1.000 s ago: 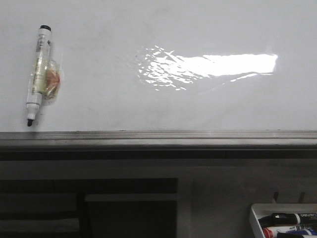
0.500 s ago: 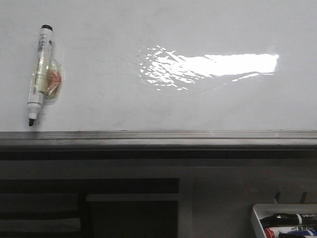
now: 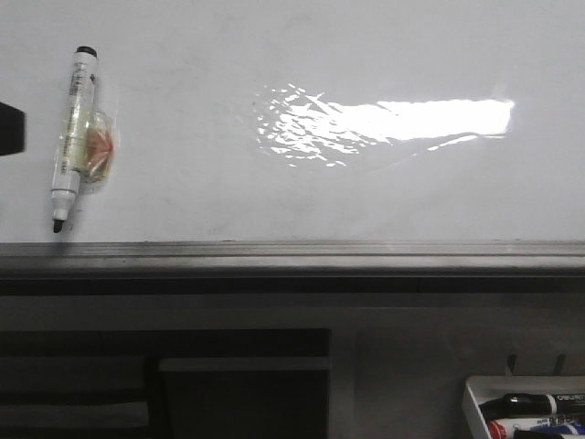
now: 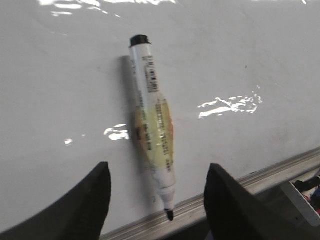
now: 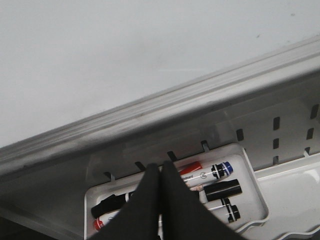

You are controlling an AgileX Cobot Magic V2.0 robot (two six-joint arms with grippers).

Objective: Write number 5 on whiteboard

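1. Spread wide, the fingers of my left gripper [image 4: 156,200] stand apart with nothing between them, seen in my left wrist view as two dark fingers [image 4: 82,205] on either side of the marker's lower end
2. Pressed together, the fingers of my right gripper [image 5: 161,200] leave no gap, and they grip nothing that I can see
3. On the whiteboard [image 3: 302,192] lies an uncapped marker [image 3: 73,137], a white barrel with a black end cap at its far end and a black tip [image 4: 169,215] pointing toward the board's dark grey metal edge [image 3: 292,256]
4. A clear yellowish wrap with a reddish patch [image 3: 96,146] is bound around the marker's middle
5. My left gripper shows in the front view only as a dark sliver [image 3: 11,128] at the left border, just beside the marker and apart from it
6. No drawn 5 shows on any part of the board I can see; the surface carries only a bright patch of glare [image 3: 384,121]
7. Below the board's edge, under my right gripper, sits a small white tray [image 5: 250,165] holding several markers [image 5: 210,172] with red, blue and black caps
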